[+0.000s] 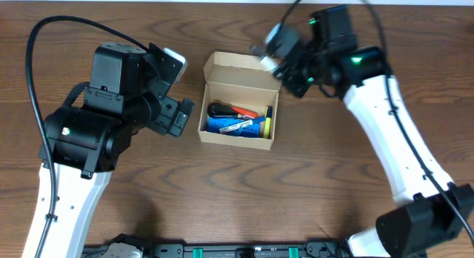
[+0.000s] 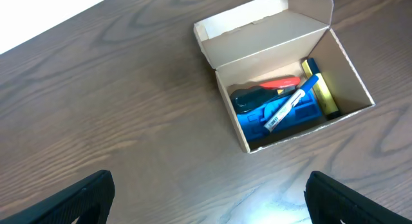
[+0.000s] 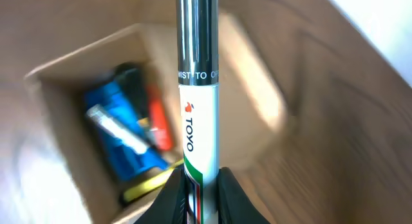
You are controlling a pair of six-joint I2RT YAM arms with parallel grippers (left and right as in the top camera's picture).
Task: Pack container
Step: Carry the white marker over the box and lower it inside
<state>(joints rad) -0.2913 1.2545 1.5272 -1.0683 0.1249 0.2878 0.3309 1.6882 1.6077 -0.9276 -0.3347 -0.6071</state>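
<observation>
A white-and-chrome TOYO pen (image 3: 198, 108) is clamped between the narrowly set jaws of the right gripper (image 3: 205, 185), over the right rear corner of the cardboard container (image 1: 237, 138). The left gripper (image 2: 209, 179) is held with jaws spread wide, nothing gripped. The container is seen mid-table (image 1: 222, 191), flap raised, with blue, red and yellow items inside.

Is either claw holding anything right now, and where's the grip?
Right claw grips a white-and-chrome Toyo pen by the white end of its barrel. Left claw is open and empty.

One cardboard box (image 1: 241, 69), one TOYO marker (image 3: 198, 121).
</observation>
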